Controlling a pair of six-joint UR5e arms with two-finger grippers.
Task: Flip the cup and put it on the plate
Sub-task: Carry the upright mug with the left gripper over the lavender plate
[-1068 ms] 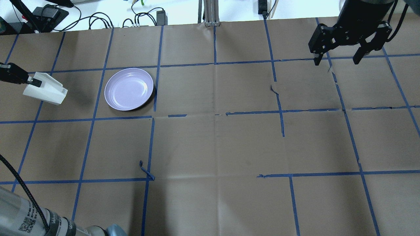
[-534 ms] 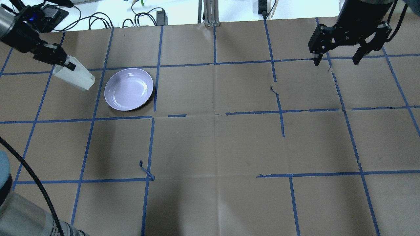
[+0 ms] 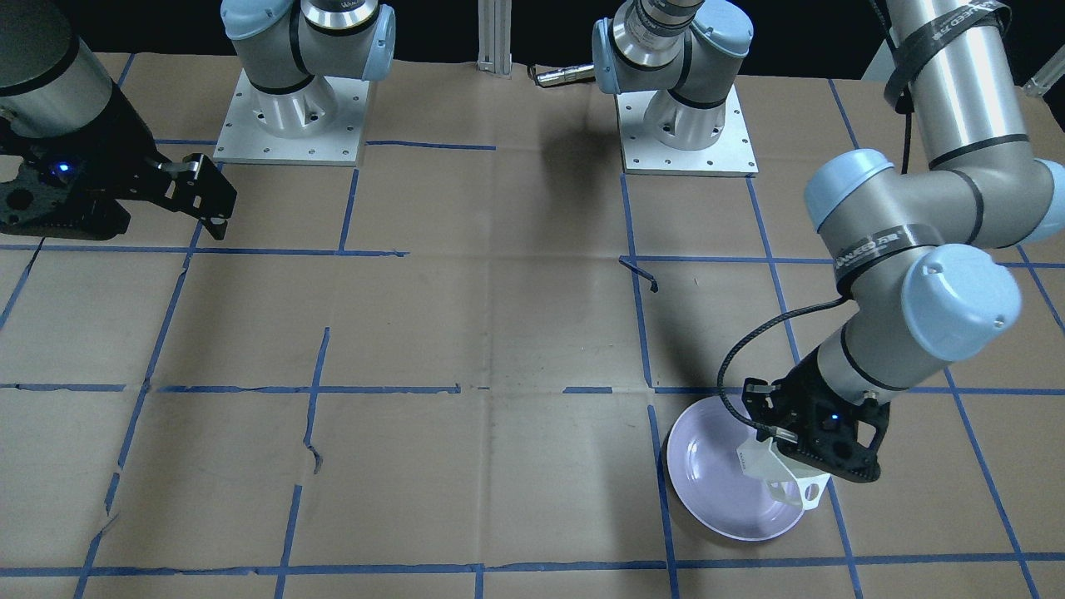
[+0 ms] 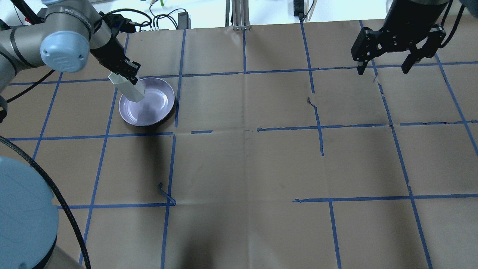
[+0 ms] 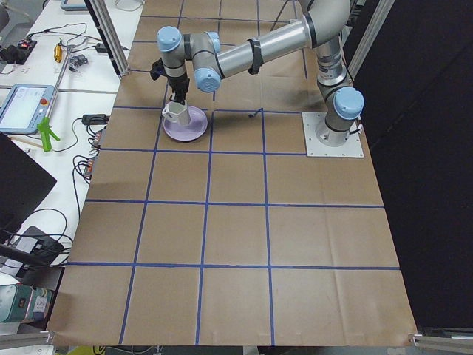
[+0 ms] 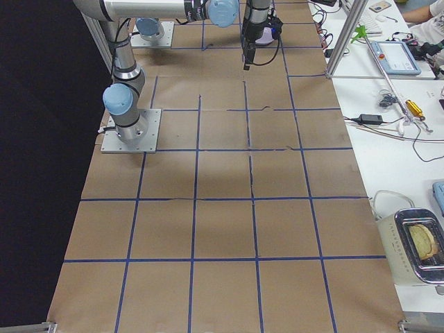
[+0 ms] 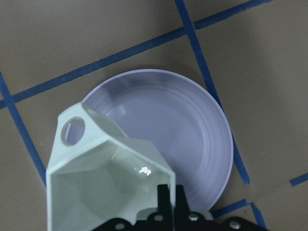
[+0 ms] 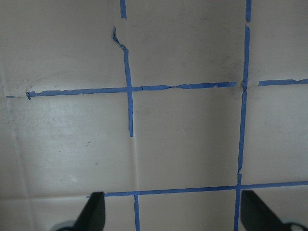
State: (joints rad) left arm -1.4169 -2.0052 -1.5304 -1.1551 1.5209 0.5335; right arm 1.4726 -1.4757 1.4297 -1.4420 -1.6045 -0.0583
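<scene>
My left gripper [image 4: 126,71] is shut on the rim of the white faceted cup [image 4: 130,89] and holds it tilted over the far-left part of the lavender plate [image 4: 157,104]. In the left wrist view the cup [image 7: 101,178] shows its open mouth towards the camera, with its handle at the upper left, and the plate [image 7: 192,125] lies below it. In the front view the cup [image 3: 774,474] hangs over the plate's [image 3: 711,466] right side. I cannot tell whether cup and plate touch. My right gripper [image 4: 384,69] is open and empty, high over the far right of the table.
Brown paper with a blue tape grid [image 4: 244,130] covers the table. Cables and power bricks [image 4: 164,20] lie beyond the far edge. The two arm bases [image 3: 287,116] stand at the robot's side. A bench with tools [image 6: 399,90] runs along the operators' side.
My left arm has swung the cup from the table's far left to the right, to over the plate. The cup has turned more upright. The right arm has not moved.
</scene>
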